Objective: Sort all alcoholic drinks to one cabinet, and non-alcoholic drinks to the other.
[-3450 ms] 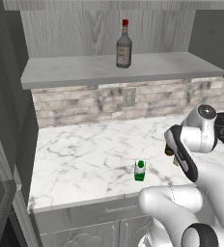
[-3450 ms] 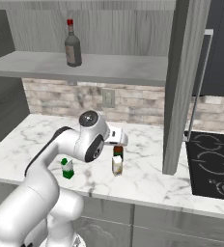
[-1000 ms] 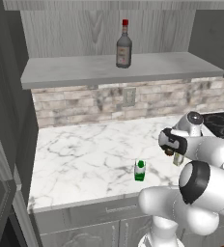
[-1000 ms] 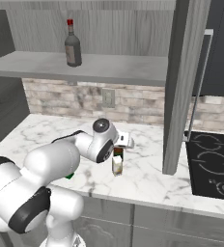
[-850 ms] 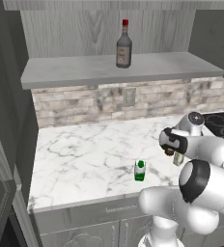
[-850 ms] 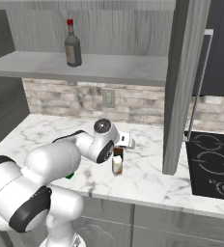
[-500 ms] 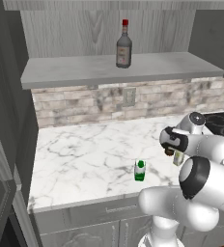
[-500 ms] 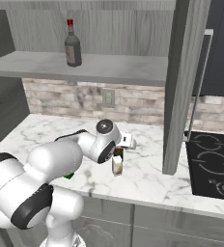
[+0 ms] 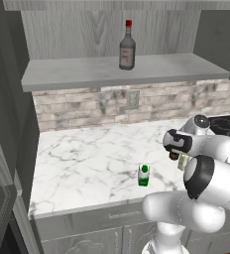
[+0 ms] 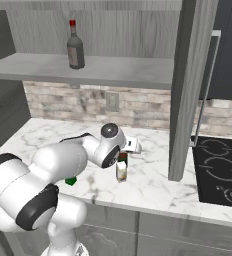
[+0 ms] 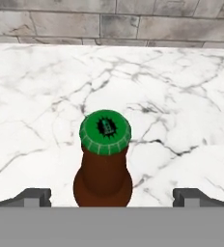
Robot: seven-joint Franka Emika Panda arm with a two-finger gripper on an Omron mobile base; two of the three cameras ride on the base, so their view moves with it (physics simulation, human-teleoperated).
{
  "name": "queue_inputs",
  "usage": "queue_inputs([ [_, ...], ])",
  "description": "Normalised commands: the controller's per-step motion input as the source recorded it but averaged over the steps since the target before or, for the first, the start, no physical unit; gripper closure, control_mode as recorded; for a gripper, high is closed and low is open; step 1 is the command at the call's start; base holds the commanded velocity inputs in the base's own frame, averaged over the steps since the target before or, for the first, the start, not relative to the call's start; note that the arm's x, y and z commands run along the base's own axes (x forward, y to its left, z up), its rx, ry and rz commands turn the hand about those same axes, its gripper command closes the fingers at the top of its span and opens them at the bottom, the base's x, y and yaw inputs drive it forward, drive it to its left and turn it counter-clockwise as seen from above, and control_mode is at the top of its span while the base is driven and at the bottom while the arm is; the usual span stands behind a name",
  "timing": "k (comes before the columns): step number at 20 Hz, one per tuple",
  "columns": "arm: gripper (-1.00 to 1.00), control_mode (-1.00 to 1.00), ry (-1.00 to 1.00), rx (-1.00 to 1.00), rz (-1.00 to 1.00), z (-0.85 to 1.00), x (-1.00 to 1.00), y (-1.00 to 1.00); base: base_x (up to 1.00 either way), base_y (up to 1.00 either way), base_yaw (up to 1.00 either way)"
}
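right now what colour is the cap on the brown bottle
Green with a dark emblem; the brown bottle shows best in the hand view.

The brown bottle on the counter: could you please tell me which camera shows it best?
The hand view: the brown bottle stands close and central, green cap and neck plain. In the right base view the arm covers most of it; in the left base view barely a sliver shows under the hand.

A red-capped bottle point(image 9: 127, 45) stands on the shelf point(image 9: 87, 73).
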Motion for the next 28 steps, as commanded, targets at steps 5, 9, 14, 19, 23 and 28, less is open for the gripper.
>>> queue_inputs([
  [5, -1.00, -1.00, -0.01, 0.00, 0.00, -0.02, 0.06, 0.00, 0.00, 0.00, 0.00],
  [9, -1.00, -1.00, 0.00, 0.01, 0.00, -0.03, 0.06, 0.00, 0.00, 0.00, 0.00],
  [14, -1.00, -1.00, 0.00, 0.00, 0.00, -0.06, 0.04, 0.00, 0.00, 0.00, 0.00],
  [19, -1.00, -1.00, -0.01, 0.00, 0.00, -0.08, 0.03, 0.00, 0.00, 0.00, 0.00],
  [23, -1.00, -1.00, -0.02, 0.00, 0.00, -0.10, 0.00, 0.00, 0.00, 0.00, 0.00],
  [28, -1.00, -1.00, -0.05, 0.01, 0.00, -0.04, 0.00, 0.00, 0.00, 0.00, 0.00],
])
